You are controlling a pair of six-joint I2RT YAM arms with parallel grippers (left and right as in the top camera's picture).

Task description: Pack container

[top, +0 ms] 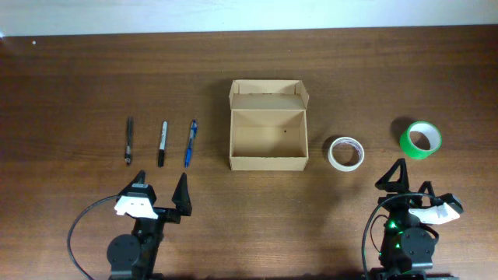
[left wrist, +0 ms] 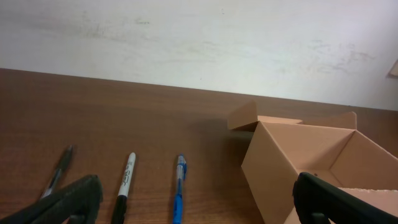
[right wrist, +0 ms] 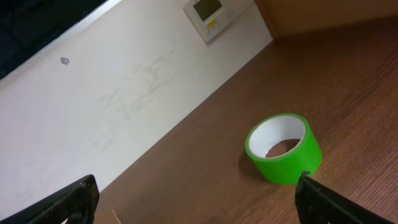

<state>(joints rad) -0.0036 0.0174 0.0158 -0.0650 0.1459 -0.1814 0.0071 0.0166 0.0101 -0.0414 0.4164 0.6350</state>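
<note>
The container [top: 268, 162] is a tan cardboard box standing open at mid-table with nothing inside, its lid flap folded back at the far side. In the left wrist view its near wall [left wrist: 273, 168] shows to the right. A black pen [top: 129, 140], a marker [top: 163, 143] and a blue pen [top: 190, 142] lie side by side left of it. Right of the box lie a white tape roll [top: 346, 153] and a green tape roll [top: 421, 139]. My left gripper [top: 162, 183] is open in front of the pens. My right gripper [top: 412, 183] is open, just short of the green roll [right wrist: 283, 149].
The brown wooden table ends at a white wall along the far side. In the left wrist view the marker [left wrist: 125, 183] and blue pen [left wrist: 178, 186] lie between my open fingers, ahead of them. Both arm bases sit at the near table edge.
</note>
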